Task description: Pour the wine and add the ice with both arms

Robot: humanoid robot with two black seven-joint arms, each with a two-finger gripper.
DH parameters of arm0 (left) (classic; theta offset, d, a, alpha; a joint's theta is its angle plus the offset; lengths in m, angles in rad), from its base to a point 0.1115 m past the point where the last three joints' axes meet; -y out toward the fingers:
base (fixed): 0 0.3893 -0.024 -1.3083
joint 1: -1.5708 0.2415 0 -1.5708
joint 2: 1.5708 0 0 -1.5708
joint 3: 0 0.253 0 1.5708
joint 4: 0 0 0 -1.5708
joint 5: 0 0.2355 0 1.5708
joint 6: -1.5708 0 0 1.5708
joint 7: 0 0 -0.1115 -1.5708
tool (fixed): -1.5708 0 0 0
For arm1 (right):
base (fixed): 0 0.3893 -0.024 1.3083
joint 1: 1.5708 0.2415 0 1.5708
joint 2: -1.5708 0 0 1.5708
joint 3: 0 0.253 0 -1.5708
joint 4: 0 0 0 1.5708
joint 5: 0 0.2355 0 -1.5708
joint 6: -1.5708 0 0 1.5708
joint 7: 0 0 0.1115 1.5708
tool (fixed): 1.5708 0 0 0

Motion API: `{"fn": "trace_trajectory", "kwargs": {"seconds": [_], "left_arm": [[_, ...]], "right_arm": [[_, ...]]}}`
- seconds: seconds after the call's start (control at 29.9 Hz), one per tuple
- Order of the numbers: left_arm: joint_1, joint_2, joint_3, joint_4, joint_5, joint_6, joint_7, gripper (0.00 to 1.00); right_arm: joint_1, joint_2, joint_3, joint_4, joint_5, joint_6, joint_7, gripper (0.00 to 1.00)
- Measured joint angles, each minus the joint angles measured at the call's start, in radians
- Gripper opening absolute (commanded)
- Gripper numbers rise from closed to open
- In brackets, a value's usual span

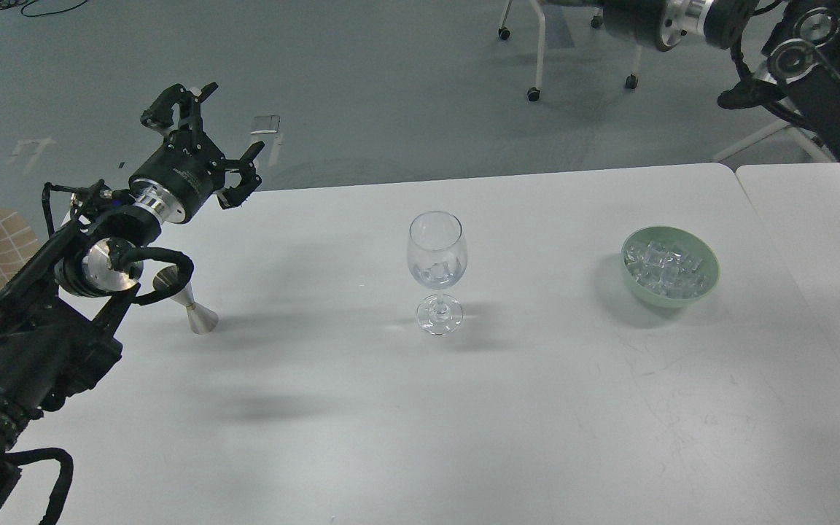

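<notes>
Clear stemmed glass (437,268) stands upright near the centre of the white worktop (464,408). What may be one cube sits in its bowl. The ice (668,268) is heaped in the pale green bowl (708,281), well to the right of the glass. The steel jigger (190,302) stands upright at the left, partly hidden behind the left arm (63,292).

Left end effector (205,138): raised over the far-left edge, fingers spread wide, holding nothing. Right arm (821,80): enters at the top right; its end effector lies outside the view, so its state cannot be told.

Hazards, as judged:
- Left arm elbow sits close to the jigger; a sweep could topple it.
- Cubes are glassy and small; a grip may slip.
- A tall glass tips easily if its rim is struck.
</notes>
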Motion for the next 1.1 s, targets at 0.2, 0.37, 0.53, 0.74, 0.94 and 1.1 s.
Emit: {"fn": "trace_trajectory", "kwargs": {"seconds": [0.2,0.37,0.53,0.74,0.94,1.1], "left_arm": [[-0.007,-0.002,-0.001,0.016,0.000,-0.001,-0.007,0.97],[-0.027,-0.005,-0.003,0.046,0.000,-0.016,-0.016,0.97],[-0.036,-0.005,-0.003,0.060,0.000,-0.059,-0.050,0.97],[-0.049,-0.006,-0.002,0.092,0.001,-0.084,-0.074,0.97],[-0.079,-0.014,-0.004,0.138,-0.005,-0.129,-0.095,0.97],[-0.103,-0.007,-0.003,0.142,-0.007,-0.148,-0.118,0.97]], "right_arm": [[-0.020,0.027,0.051,-0.138,0.294,-0.026,0.031,1.00],[-0.065,0.091,0.055,-0.246,0.457,-0.114,0.113,1.00],[-0.123,0.164,0.092,-0.320,0.543,-0.154,0.193,1.00],[-0.197,0.237,0.201,-0.342,0.615,-0.149,0.214,1.00],[-0.236,0.284,0.273,-0.357,0.640,-0.147,0.214,1.00],[-0.248,0.293,0.278,-0.356,0.643,-0.152,0.214,1.00]]}}
